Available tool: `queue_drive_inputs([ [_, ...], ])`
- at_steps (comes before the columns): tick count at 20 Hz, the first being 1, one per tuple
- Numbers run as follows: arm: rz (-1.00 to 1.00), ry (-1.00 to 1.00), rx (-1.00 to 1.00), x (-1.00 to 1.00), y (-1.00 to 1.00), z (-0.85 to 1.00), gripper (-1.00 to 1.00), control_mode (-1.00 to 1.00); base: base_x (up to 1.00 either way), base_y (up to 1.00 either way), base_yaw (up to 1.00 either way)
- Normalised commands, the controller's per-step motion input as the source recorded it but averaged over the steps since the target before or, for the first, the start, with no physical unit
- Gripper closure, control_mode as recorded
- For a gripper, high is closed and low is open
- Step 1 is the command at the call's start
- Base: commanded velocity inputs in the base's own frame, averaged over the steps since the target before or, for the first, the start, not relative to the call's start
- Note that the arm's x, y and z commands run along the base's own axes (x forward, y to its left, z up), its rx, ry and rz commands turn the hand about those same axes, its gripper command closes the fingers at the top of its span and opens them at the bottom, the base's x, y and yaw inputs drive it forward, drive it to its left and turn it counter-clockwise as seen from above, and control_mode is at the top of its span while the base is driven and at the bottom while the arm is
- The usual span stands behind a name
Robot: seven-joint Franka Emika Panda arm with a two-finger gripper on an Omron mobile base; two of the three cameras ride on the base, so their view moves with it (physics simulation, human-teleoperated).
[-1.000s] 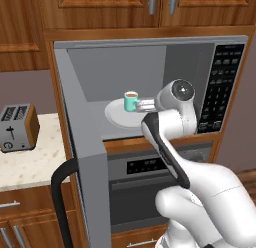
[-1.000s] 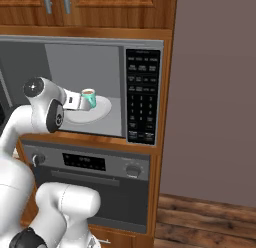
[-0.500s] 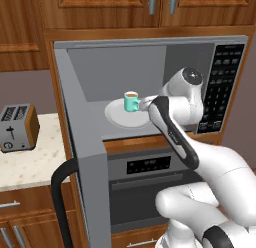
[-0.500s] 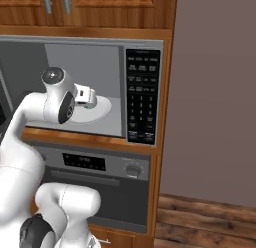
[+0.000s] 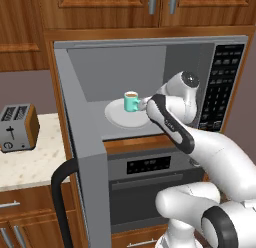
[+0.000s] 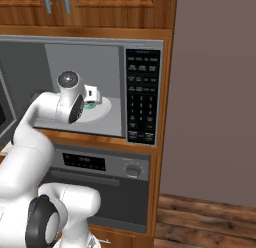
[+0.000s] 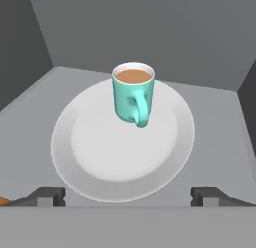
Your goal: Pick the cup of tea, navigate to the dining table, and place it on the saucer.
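We found the pick step in hand. The gripper [image 7: 128,196] stood inside the open microwave [image 5: 150,47] with its fingers [image 7: 50,196] spread fully apart and holding nothing. The cup of tea [image 7: 133,93] stood upright ahead of the fingers and clear of them, on the far part of the white turntable plate [image 7: 90,157], its handle turned toward the fingers. In our judgement the next move called for a level advance until the fingers flanked the cup, then closing without tipping the tea
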Motion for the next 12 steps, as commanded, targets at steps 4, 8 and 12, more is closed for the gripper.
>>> queue_drive_inputs([
  [4, 0.02, 0.00, 0.00, 0.52, 0.00, 0.00, -1.00, -1.00, 0.00, 0.00, 0.00],
  [8, 0.01, 0.00, 0.00, 0.54, 0.01, -0.03, -1.00, -1.00, 0.00, 0.00, 0.00],
  [12, 0.01, 0.01, 0.00, 0.53, 0.06, -0.18, -1.00, -1.00, 0.00, 0.00, 0.00],
])
